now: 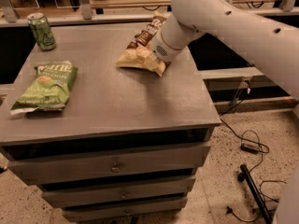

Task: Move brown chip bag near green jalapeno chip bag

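The brown chip bag [136, 56] lies crinkled on the grey cabinet top [117, 92], right of centre toward the back, its pale yellow end pointing front-left. My gripper [152, 42] is at the bag's pale yellow lower part, at the end of the white arm that reaches in from the upper right; the wrist covers it. The green jalapeno chip bag [46, 85] lies flat at the left edge of the top, well apart from the brown bag.
A green drink can [41, 31] stands at the back left corner. The cabinet has drawers [114, 164] below. A shelf and rail run behind it. Cables and a black stand [252, 185] lie on the floor to the right.
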{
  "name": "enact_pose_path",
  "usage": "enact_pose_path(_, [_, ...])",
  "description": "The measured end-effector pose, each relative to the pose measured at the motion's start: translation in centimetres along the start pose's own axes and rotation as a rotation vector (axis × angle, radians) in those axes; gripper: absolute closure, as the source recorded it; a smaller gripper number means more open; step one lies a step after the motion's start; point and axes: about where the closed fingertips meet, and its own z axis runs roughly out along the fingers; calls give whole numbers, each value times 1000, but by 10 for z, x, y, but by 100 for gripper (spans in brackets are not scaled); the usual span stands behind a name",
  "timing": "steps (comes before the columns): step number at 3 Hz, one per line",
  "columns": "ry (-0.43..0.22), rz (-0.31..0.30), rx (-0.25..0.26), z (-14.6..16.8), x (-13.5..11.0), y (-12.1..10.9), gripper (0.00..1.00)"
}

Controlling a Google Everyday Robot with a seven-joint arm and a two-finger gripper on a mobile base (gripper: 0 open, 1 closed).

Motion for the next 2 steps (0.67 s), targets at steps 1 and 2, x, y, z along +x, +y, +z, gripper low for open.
enact_pose_path(1, [-41,-80,45,-48,-12,7,100])
enact_pose_path(2, [-78,-200,109,-118,-32,21,83])
